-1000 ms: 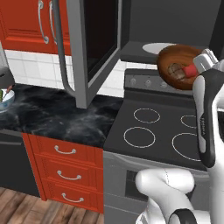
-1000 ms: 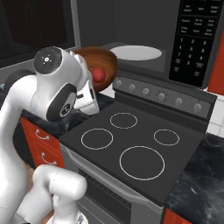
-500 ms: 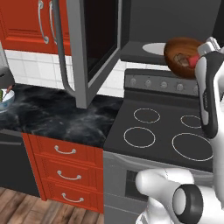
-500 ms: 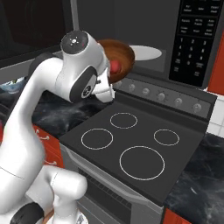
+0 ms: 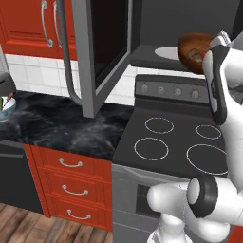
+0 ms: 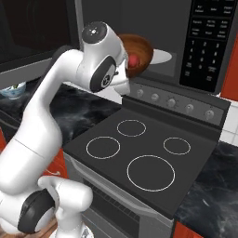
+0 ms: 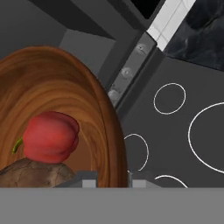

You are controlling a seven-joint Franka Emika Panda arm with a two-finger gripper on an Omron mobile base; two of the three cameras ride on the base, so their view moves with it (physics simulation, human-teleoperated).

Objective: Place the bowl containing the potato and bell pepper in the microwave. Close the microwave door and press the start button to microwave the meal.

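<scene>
One wooden bowl (image 7: 57,109) rides in the pincer (image 7: 114,178), whose two dark tips clench the bowl's rim from below in the hand view. Inside the bowl lie one red bell pepper (image 7: 51,136) and one brown-grey potato (image 7: 30,174), touching, the pepper lying beside the potato.

Beneath them sits the stove (image 6: 153,158), its top marked with four white burner rings and its back panel carrying a row of grey knobs. From the right base view the bowl hangs above the stove's back panel, at the mouth of the one microwave (image 6: 204,42), just before its pale round turntable (image 6: 160,56).

The microwave door (image 5: 102,47) stands swung wide, out over the desk (image 5: 57,126) left of the stove. One white bowl (image 5: 5,108) sits on the desk, well left of the stove.
</scene>
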